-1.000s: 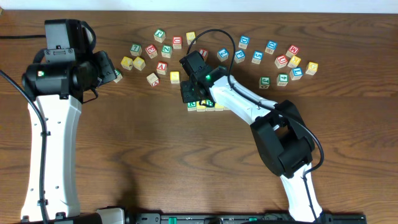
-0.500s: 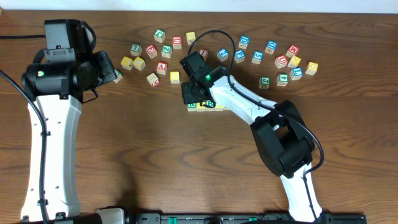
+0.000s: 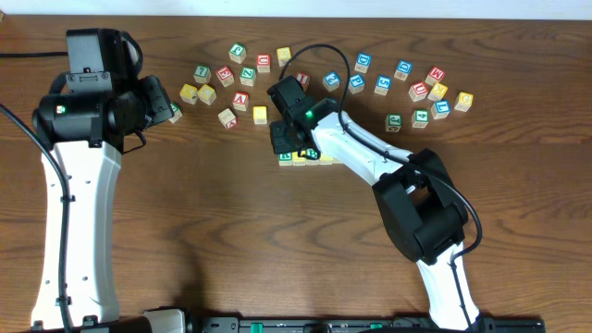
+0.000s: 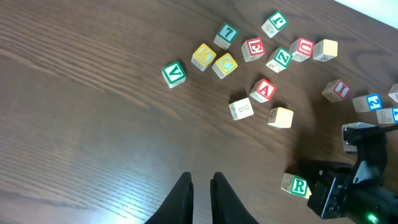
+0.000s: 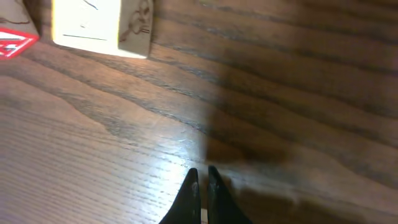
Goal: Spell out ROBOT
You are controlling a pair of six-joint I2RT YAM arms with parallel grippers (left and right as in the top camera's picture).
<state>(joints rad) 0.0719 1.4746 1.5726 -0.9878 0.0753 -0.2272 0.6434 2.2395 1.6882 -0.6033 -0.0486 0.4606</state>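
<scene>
Small wooden letter blocks lie scattered across the far half of the table (image 3: 242,77). A short row of blocks (image 3: 312,155) sits at the table's middle, partly hidden under my right gripper (image 3: 283,141). In the left wrist view a green R block (image 4: 295,185) stands at the row's left end, against the black right arm (image 4: 351,186). My right gripper (image 5: 202,180) is shut and empty, low over bare wood, with a pale block (image 5: 99,23) just beyond it. My left gripper (image 4: 200,186) is shut and empty, raised above bare table at the left.
The left cluster holds V (image 4: 174,73), K (image 4: 203,56), C (image 4: 225,64), A (image 4: 263,91) and Z (image 4: 280,59) blocks. More blocks (image 3: 421,91) lie at the far right. The right arm's cable (image 3: 319,51) loops over the far blocks.
</scene>
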